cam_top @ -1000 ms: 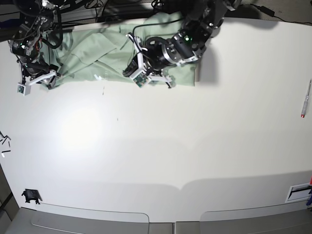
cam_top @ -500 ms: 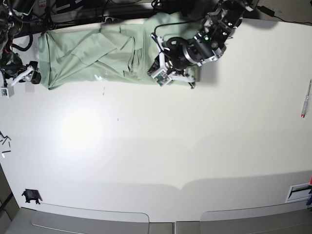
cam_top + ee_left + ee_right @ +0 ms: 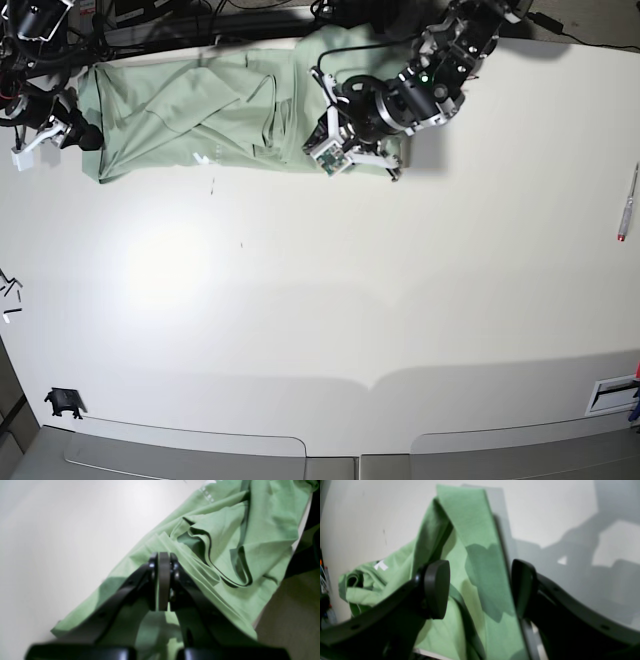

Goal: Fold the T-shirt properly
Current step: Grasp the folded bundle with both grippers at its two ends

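The pale green T-shirt (image 3: 190, 110) lies stretched sideways along the table's far edge, with its dark-trimmed collar (image 3: 225, 562) rumpled near the middle. My left arm (image 3: 385, 105) reaches over the shirt's right part. Its gripper (image 3: 163, 557) is shut, tips down over pleated cloth; no cloth shows between the pads. My right gripper (image 3: 480, 590) stands open at the shirt's left end (image 3: 75, 133). A flat strip of the T-shirt (image 3: 472, 542) lies behind the gap, untouched by either pad.
A pen (image 3: 628, 205) lies near the right edge. Small black bits (image 3: 8, 290) and a black clip-like piece (image 3: 63, 402) sit at the left. A white slot (image 3: 612, 395) is at the lower right. The table edge (image 3: 297, 540) runs just beyond the collar.
My right gripper opened, let go of the shirt's left end and drew off to the left. The left arm slid right across the shirt, then stopped. The shirt now reaches slightly further right.
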